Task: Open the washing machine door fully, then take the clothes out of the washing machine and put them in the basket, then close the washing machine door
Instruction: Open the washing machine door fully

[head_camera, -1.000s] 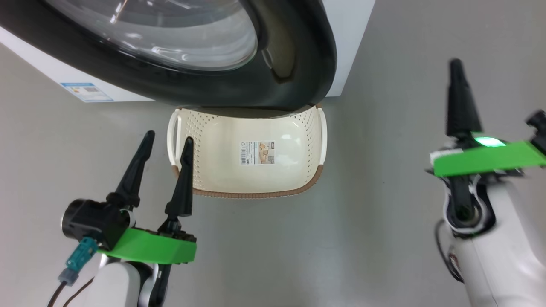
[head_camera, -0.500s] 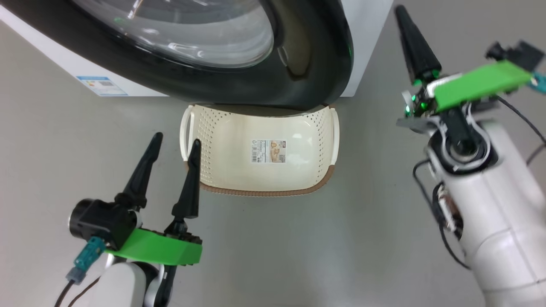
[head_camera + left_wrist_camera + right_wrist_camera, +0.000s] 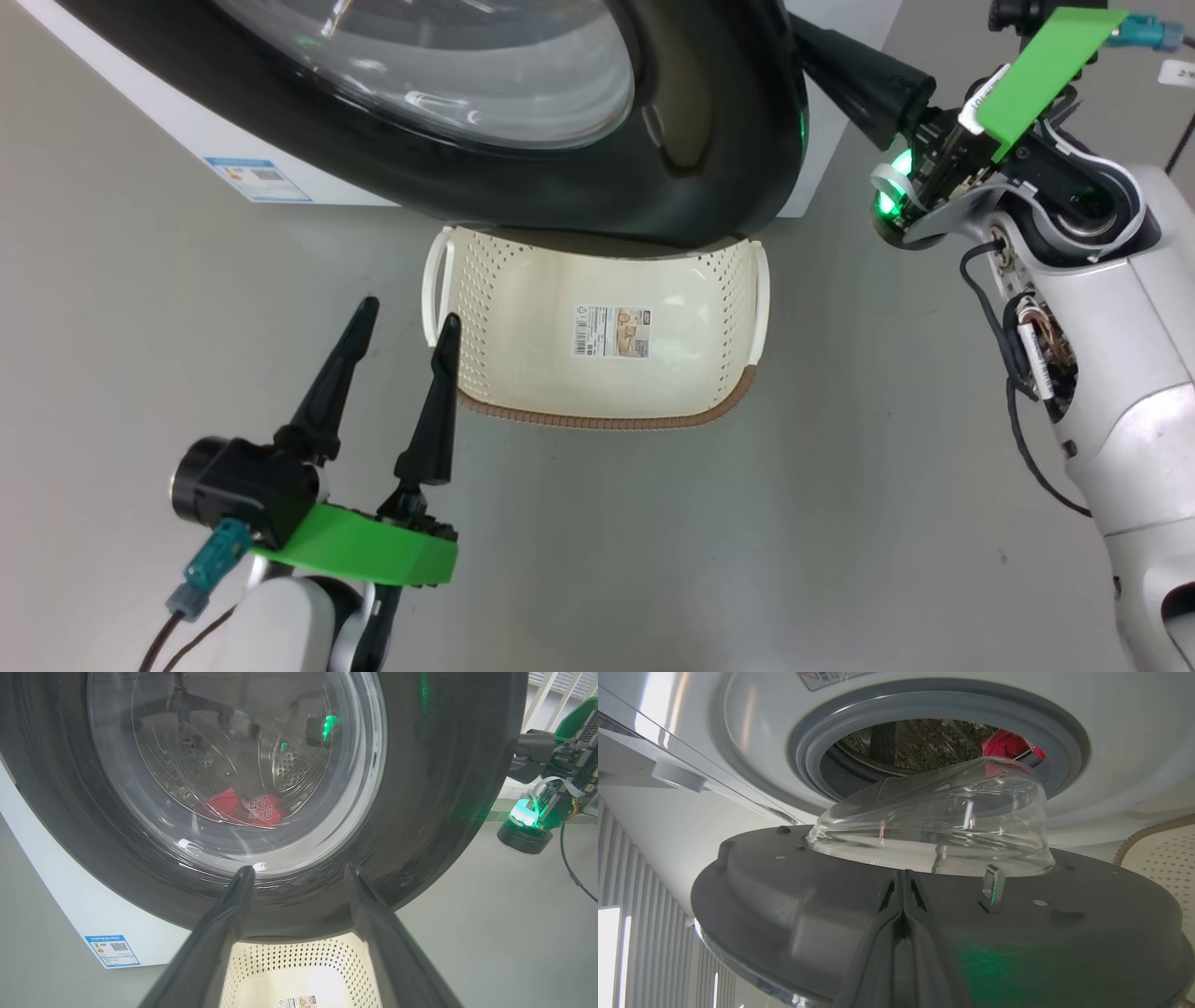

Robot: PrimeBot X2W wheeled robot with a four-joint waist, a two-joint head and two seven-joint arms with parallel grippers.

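The part-open door (image 3: 728, 140) hides the far end of the basket (image 3: 485, 289) on the floor. Red clothes (image 3: 247, 807) lie in the drum, blurred through the glass. The right gripper (image 3: 903, 877), jaws pressed together, reaches behind the door's right edge (touching? unclear); the left gripper (image 3: 410, 313), jaws wide and empty, hangs by the basket's left handle.

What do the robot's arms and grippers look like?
The left forearm and right forearm are pale grey-white shells. The left gripper and right gripper each have long black tapering fingers on a green plate. A teal connector sits by the left wrist; black cables run along the right forearm, near a green light.
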